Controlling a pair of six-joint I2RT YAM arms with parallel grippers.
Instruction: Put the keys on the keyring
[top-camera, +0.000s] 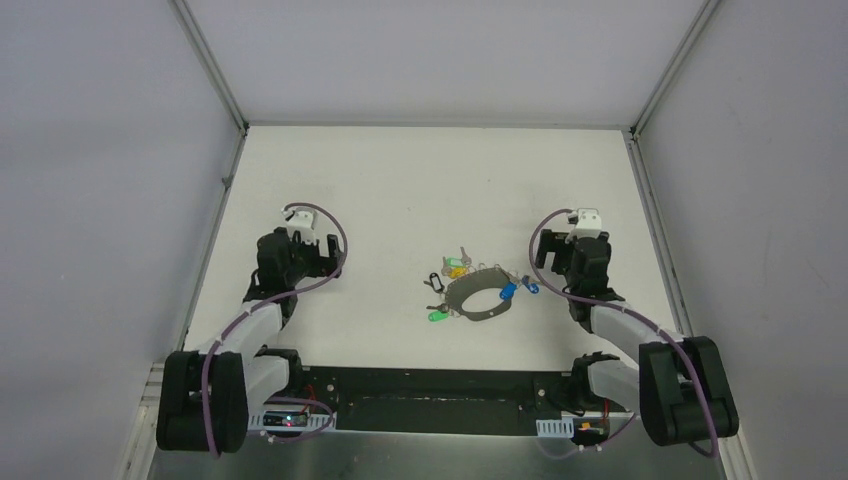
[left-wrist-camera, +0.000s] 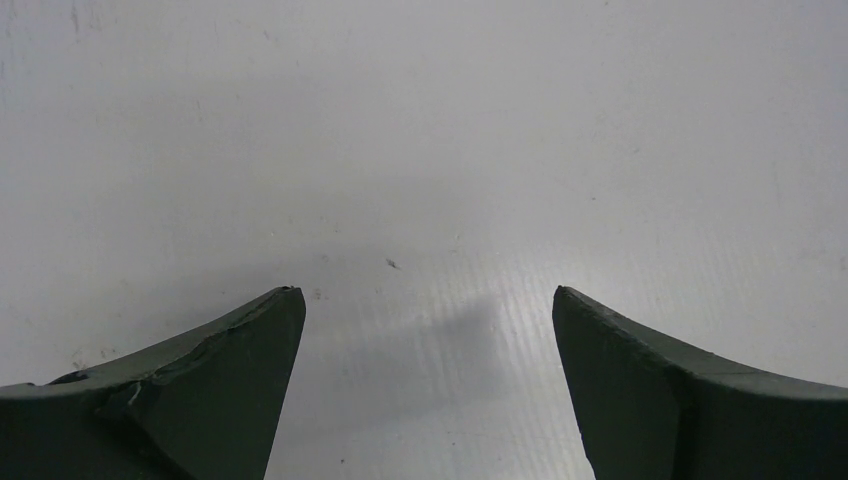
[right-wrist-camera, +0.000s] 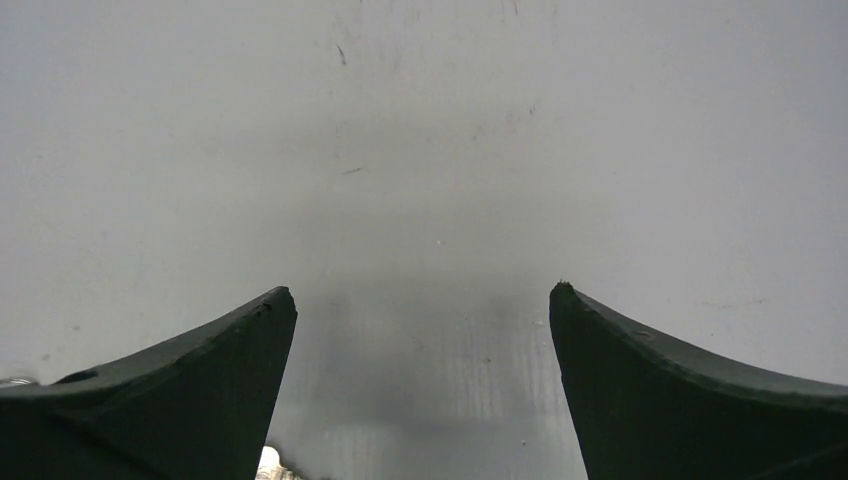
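Keyring (top-camera: 478, 297) lies flat mid-table (top-camera: 400, 180), between the two arms and apart from both. The keys (top-camera: 455, 268) cluster at its rim: yellow at the far side, blue on the right, green near left. Whether they hang on it cannot be told. The left gripper (left-wrist-camera: 428, 292) and right gripper (right-wrist-camera: 422, 290) are spread wide, gripping nothing, above the white tabletop.

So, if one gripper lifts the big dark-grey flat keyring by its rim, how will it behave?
The dark-grey flat keyring looks thin, so probably light and slightly springy. The small coloured keys at its rim, if attached, would likely dangle and tip it sideways.
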